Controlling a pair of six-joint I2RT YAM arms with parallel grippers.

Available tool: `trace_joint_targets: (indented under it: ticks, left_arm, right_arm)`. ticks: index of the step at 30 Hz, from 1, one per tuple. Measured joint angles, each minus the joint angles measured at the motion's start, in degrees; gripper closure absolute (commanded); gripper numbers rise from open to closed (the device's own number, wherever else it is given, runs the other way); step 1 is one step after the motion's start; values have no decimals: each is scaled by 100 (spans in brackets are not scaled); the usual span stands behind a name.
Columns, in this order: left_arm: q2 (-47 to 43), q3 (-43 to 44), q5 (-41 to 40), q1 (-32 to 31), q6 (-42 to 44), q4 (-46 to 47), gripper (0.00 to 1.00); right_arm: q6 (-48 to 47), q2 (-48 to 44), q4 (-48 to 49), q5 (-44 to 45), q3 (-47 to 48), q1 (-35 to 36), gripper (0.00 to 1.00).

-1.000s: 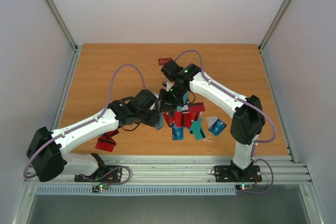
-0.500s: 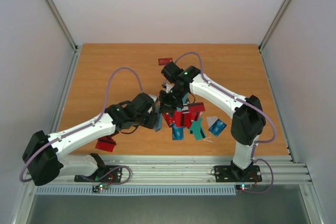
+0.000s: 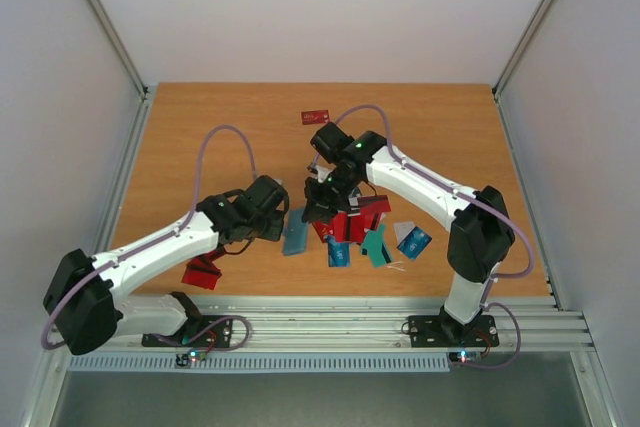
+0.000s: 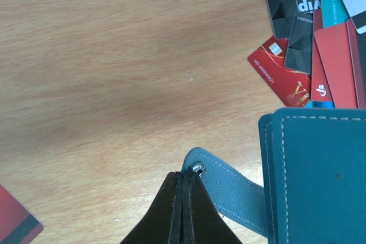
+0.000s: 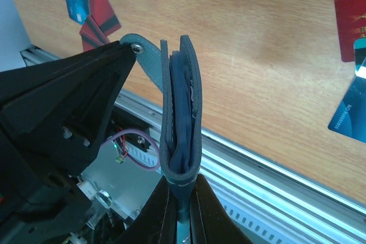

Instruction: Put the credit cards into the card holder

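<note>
The wallet [image 3: 296,233] sits between the two claws near the middle of the bench [image 3: 200,137], just left of the heap of cards [image 3: 358,232], and both arms have hold of it. The left claw [image 4: 183,176] is closed down to a thin slit. Its black fingers [image 4: 168,210] press together on the end of the wallet's strap [image 4: 234,190], right at the metal snap [image 4: 198,168]. The teal body of the wallet, with its pale stitching, fills the lower right of that wrist view. The right claw [image 5: 181,180] is narrow too, pinching one edge of the wallet. In the right wrist view the wallet stands edge-on with its two covers slightly parted and darker blue pockets showing between them, and the strap curls off to the left to meet the tip of the left claw. Whether the wallet touches the bench I cannot tell. The cards lie loose on the wood: red, teal, black and blue ones overlap in the heap just right of the right claw. A blue card [image 3: 413,239] lies at the heap's right edge, and one red card [image 3: 315,116] lies alone farther back. A couple of red cards [image 3: 203,272] lie near the front edge beside the left arm [image 3: 160,242].
</note>
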Motion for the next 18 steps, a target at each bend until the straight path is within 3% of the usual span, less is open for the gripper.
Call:
trace_joint_targets:
  ticks: [16,18]
  left_arm:
    - [-125,-52,402,673,229,-398,100]
    - [-125,-94,426,699,240,-426,100]
  right_arm:
    - [-448,1259,992,-608,13,-2,99]
    - [-535,1419,1086,-651,-15,-2,95]
